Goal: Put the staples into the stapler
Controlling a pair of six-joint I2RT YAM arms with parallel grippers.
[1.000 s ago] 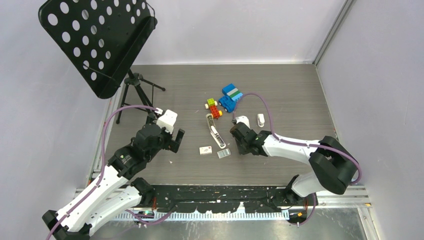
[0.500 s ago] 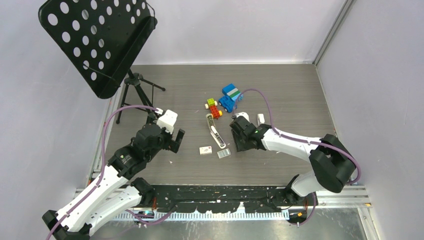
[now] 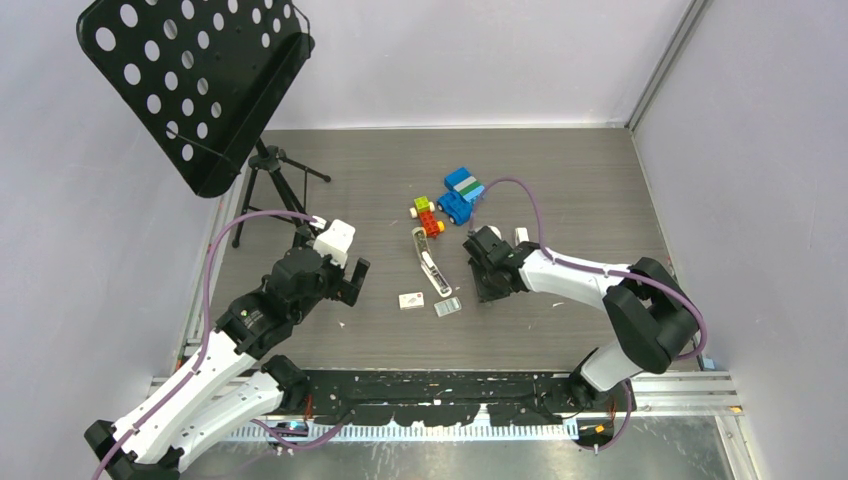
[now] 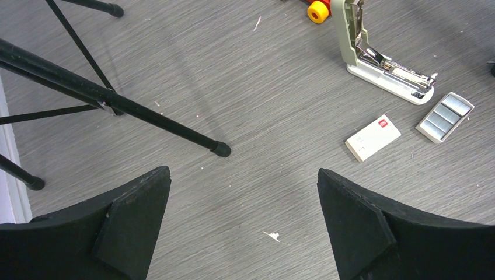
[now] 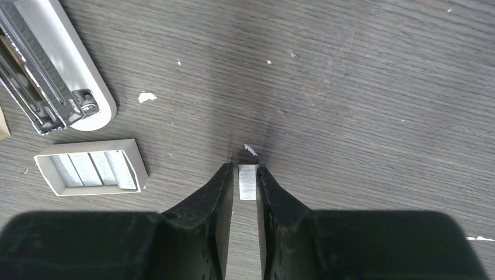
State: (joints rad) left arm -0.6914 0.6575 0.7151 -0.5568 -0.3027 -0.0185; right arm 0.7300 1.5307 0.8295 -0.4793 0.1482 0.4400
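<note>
Just right of the stapler point(image 3: 430, 262) on the grey worktop point(image 3: 580, 180), the right tool point(image 5: 246, 174) has its two fingers partly open around the staples point(image 5: 248, 184). They're a tiny silvery strip that sits in the narrow gap between the tips, with a little space left at the left finger. Can't tell if the strip is off the surface or lying on it. The stapler lies flipped open with its metal channel showing, near the strip but not touching it. On the side nearer the arms sit a little tray point(image 5: 87, 166) with more strips in it and a small white box point(image 4: 373, 137) with a red mark. The left tool point(image 4: 245, 221) hangs off to the left by the legs of a black music stand point(image 3: 190, 80), fingers spread wide over bare worktop. Some toy blocks point(image 3: 428, 215) sit beyond the stapler.
</note>
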